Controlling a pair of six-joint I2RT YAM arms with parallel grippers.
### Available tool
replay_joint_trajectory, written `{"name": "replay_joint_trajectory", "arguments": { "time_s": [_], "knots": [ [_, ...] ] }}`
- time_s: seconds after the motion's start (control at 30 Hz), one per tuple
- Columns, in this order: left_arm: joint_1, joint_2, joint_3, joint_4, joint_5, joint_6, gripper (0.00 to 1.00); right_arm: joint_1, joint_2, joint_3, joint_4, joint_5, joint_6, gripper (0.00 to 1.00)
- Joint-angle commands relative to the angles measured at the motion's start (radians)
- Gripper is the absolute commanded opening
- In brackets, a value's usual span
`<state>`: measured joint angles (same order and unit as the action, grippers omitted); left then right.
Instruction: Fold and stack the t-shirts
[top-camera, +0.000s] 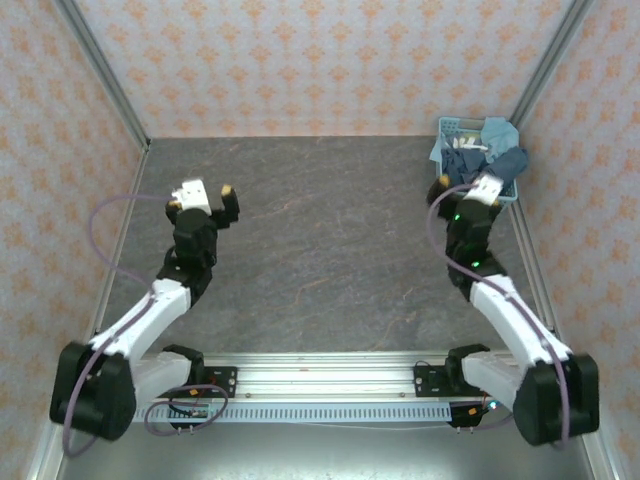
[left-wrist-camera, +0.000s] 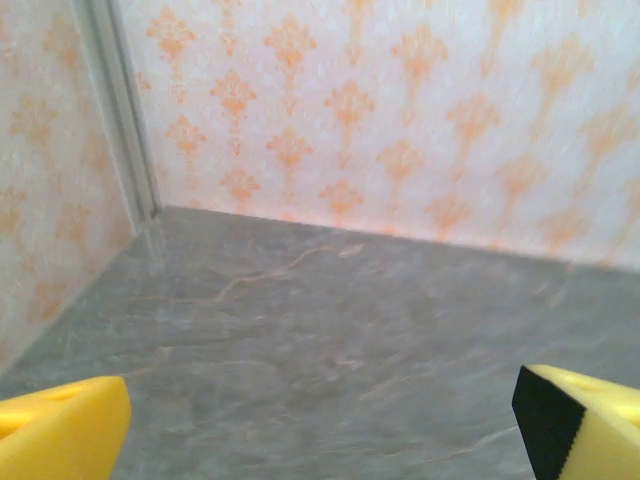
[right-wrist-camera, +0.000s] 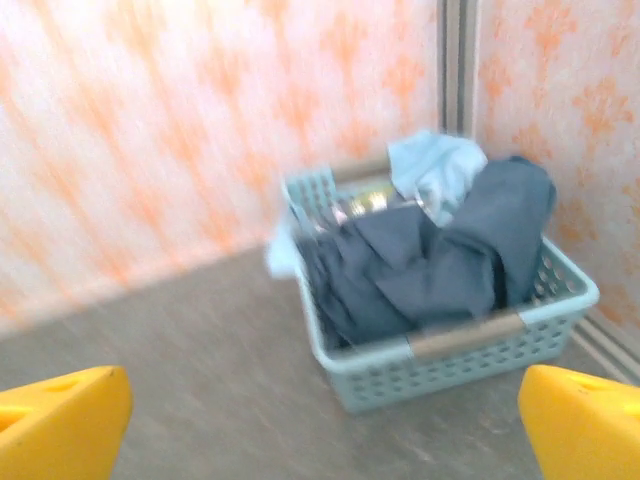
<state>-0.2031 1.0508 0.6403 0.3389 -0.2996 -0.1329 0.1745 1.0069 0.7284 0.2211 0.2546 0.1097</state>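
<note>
Your right end effector (right-wrist-camera: 320, 425) is released, jaws spread wide and empty, above the counter (right-wrist-camera: 200, 340), facing the basket (right-wrist-camera: 450, 365) at 3 o'clock in its wrist view. The t-shirts (top-camera: 500, 145) lie crumpled inside that basket, the dark slate-blue t-shirt (right-wrist-camera: 430, 270) in front, the paler t-shirt (right-wrist-camera: 435, 170) behind. Your left end effector (top-camera: 200, 196) is also released and empty, at 9 o'clock over the counter, with the basket at 2 o'clock in the far corner

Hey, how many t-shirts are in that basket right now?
2 that I can tell apart: a dark slate-blue t-shirt heaped across the middle and right of the basket, and a lighter teal-blue t-shirt bunched at its back rim. More may be buried underneath.
</note>
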Motion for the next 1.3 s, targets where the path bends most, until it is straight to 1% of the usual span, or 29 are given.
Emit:
{"name": "replay_joint_trajectory", "arguments": {
  "time_s": [0.0,0.03,0.07,0.1,0.13,0.17,0.2,0.27,0.37,0.47,0.6,0.7,0.83,0.9,1.03,1.07,1.13,1.2,1.27],
  "knots": [
    [0.013,-0.012,0.413,-0.811,-0.223,-0.512,1.00,-0.025,-0.002,0.329,-0.573,0.014,0.311,0.99],
    [0.026,0.029,0.494,-0.930,-0.219,-0.584,1.00,-0.051,0.038,0.379,-0.587,-0.033,0.347,0.99],
    [0.060,0.066,0.531,-0.943,-0.083,-0.577,1.00,-0.094,0.079,0.417,-0.589,-0.137,0.372,0.99],
    [0.109,0.102,0.557,-0.926,0.096,-0.584,1.00,-0.141,0.138,0.477,-0.628,-0.188,0.419,0.99],
    [0.126,0.126,0.572,-0.903,0.197,-0.601,1.00,-0.162,0.197,0.533,-0.679,-0.187,0.444,0.99],
    [0.115,0.147,0.588,-0.884,0.254,-0.618,1.00,-0.178,0.271,0.615,-0.741,-0.169,0.457,1.00],
    [0.097,0.162,0.603,-0.858,0.309,-0.625,1.00,-0.195,0.340,0.691,-0.793,-0.151,0.457,0.98],
    [0.052,0.200,0.652,-0.832,0.411,-0.618,1.00,-0.231,0.460,0.802,-0.856,-0.130,0.456,0.97],
    [-0.033,0.255,0.720,-0.823,0.530,-0.603,1.00,-0.308,0.644,0.939,-0.919,-0.195,0.459,0.95],
    [-0.109,0.279,0.733,-0.787,0.613,-0.610,0.97,-0.342,0.805,1.053,-0.958,-0.208,0.419,0.97],
    [-0.186,0.277,0.717,-0.729,0.670,-0.636,0.96,-0.363,1.020,1.213,-1.066,-0.204,0.382,0.98],
    [-0.227,0.268,0.727,-0.716,0.676,-0.637,0.96,-0.367,1.120,1.259,-1.059,-0.222,0.358,0.97],
    [-0.250,0.267,0.752,-0.761,0.664,-0.634,0.94,-0.370,1.216,1.326,-1.043,-0.281,0.347,0.90],
    [-0.255,0.260,0.748,-0.778,0.654,-0.631,0.94,-0.370,1.265,1.368,-1.043,-0.323,0.348,0.84],
    [-0.257,0.247,0.736,-0.796,0.647,-0.633,0.92,-0.370,1.325,1.423,-1.065,-0.330,0.369,0.77],
    [-0.257,0.244,0.734,-0.800,0.645,-0.631,0.92,-0.371,1.331,1.432,-1.072,-0.324,0.376,0.73],
    [-0.257,0.242,0.734,-0.807,0.643,-0.630,0.91,-0.373,1.334,1.446,-1.073,-0.324,0.383,0.60],
    [-0.257,0.242,0.734,-0.814,0.644,-0.627,0.91,-0.372,1.319,1.450,-1.057,-0.328,0.384,0.37],
    [-0.257,0.242,0.736,-0.817,0.642,-0.626,0.90,-0.373,1.278,1.436,-1.032,-0.319,0.387,0.18]
  ]
}}
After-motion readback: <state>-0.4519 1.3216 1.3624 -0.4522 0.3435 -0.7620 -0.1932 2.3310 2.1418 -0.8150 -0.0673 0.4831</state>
